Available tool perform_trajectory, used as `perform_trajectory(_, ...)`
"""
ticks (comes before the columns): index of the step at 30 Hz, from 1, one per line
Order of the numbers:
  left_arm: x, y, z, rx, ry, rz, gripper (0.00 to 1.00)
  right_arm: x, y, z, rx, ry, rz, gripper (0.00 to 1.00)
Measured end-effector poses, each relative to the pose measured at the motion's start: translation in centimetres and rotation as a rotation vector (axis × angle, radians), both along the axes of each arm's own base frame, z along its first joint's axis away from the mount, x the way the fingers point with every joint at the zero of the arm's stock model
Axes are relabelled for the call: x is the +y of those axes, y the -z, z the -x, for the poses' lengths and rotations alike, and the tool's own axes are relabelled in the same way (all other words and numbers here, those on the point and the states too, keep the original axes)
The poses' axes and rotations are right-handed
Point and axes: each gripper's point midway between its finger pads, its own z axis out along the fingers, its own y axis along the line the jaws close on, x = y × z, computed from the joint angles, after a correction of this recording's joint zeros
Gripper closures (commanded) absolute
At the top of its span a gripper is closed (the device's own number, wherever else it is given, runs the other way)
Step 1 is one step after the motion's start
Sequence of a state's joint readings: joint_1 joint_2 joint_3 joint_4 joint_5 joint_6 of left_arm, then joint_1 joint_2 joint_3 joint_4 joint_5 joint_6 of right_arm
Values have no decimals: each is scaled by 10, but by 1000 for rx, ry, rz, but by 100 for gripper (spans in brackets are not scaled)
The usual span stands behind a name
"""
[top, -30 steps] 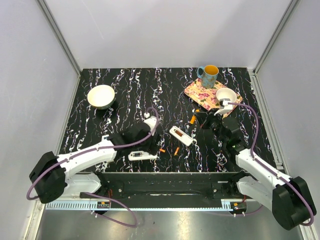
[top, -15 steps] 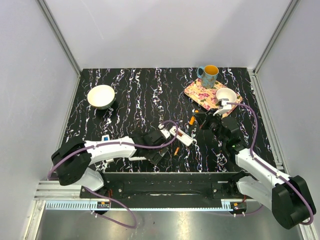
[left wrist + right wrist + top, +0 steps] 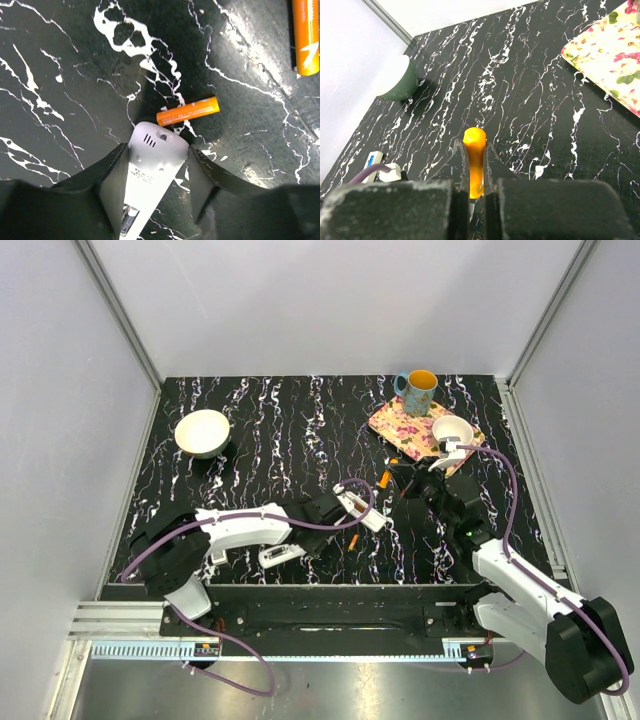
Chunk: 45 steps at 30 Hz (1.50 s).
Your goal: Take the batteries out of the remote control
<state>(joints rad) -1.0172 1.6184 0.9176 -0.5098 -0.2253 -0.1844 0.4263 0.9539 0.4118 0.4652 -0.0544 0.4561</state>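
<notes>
A white remote (image 3: 364, 514) lies back-up at the table's middle. My left gripper (image 3: 340, 506) straddles the right end of the front remote. In the left wrist view both fingers touch the remote's end (image 3: 158, 150), and a battery (image 3: 127, 220) sits in its open compartment at the bottom edge. An orange battery (image 3: 188, 111) lies just beyond the remote, another (image 3: 306, 35) at the top right. Loose orange batteries (image 3: 352, 542) (image 3: 386, 479) lie on the table. My right gripper (image 3: 474, 150) is shut on an orange handled tool (image 3: 474, 160), held above the table.
A second white remote (image 3: 282, 555) lies near the front edge under my left arm. A white bowl (image 3: 203, 432) stands at the back left. A floral mat (image 3: 405, 430) with a blue mug (image 3: 416, 392) and a white cup (image 3: 453, 430) is at the back right.
My left arm has swung right, still at the front remote, and its jaws now hold that remote's end. The right arm has stayed still with the orange tool.
</notes>
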Motion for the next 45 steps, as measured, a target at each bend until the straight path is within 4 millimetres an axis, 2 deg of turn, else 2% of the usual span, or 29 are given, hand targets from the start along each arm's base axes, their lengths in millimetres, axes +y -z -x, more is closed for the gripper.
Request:
perform_trajectory(3, -2, 0, -3, 3, 10, -14, 75, 0, -3, 1, -9, 0, -3, 100)
perform_trajectory(8, -2, 1, -3, 11, 18, -29, 84, -1, -5, 1, -14, 0, -2, 100)
perform_trajectory(18, 7, -7, -10, 31, -37, 19, 85, -1, -3, 1, -10, 0, -5, 100)
perform_trajectory(22, 19, -12, -25, 31, -111, 43, 85, 1, -1, 2, -1, -6, -11, 100)
perform_trajectory(26, 32, -14, -48, 28, -197, 84, 85, 3, 3, 3, 10, -16, -13, 100)
perform_trajectory(30, 36, -15, -74, 21, -245, 86, 77, 2, 5, 3, 16, -16, -12, 100)
perform_trajectory(33, 25, -15, -89, 13, -240, 89, 59, 2, 3, 5, 8, -16, -15, 100)
perform_trajectory(34, 23, -16, -91, 11, -237, 90, 47, 1, 2, 5, 5, -15, -17, 100)
perform_trajectory(35, 21, -17, -94, 8, -240, 94, 41, 1, 1, 6, 1, -15, -18, 100)
perform_trajectory(38, 21, -19, -93, 9, -257, 98, 30, 0, -1, 8, -6, -15, -21, 100)
perform_trajectory(42, 28, -24, -84, 13, -321, 109, 25, 0, -1, 8, -6, -15, -19, 100)
perform_trajectory(45, 41, -34, -70, 3, -385, 138, 20, 0, 0, 8, -6, -16, -17, 100)
